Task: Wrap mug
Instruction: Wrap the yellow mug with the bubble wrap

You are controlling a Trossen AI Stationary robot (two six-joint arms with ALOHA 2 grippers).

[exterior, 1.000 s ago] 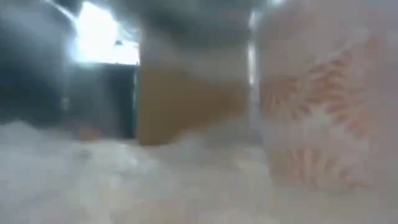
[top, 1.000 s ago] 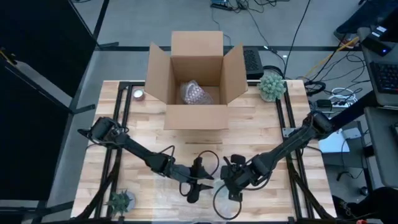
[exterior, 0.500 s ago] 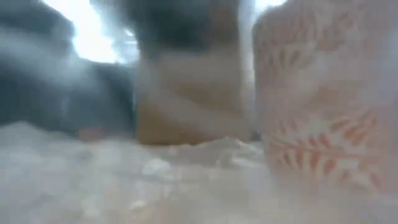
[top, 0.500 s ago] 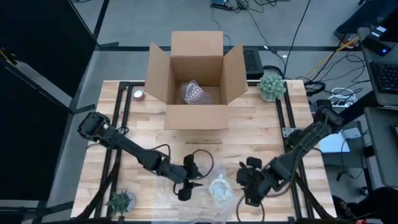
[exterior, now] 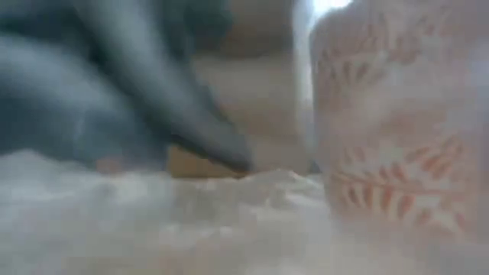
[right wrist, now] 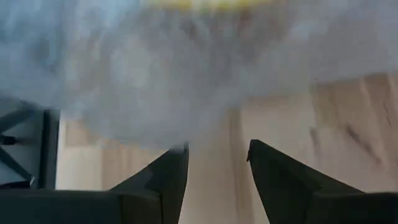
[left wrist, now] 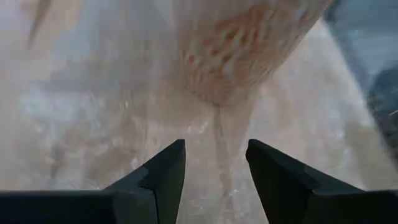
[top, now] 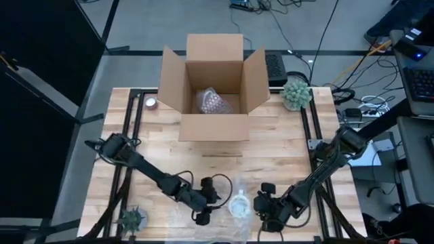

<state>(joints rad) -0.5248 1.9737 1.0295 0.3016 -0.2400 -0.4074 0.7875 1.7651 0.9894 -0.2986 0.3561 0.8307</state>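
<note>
Left claw (top: 207, 215), fingers apart, sits low just left of the white mug with orange leaf print (top: 239, 204), which stands upright on clear bubble wrap (top: 224, 227) at the front of the wooden counter (top: 285, 146), right claw (top: 266, 222), fingers also apart, just right of it, open cardboard box (top: 213, 88) behind.

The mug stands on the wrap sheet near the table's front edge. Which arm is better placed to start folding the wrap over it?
Probably the left. Its gripper, open, points at the mug over the wrap. The right gripper is also open, at the wrap's edge.
</note>
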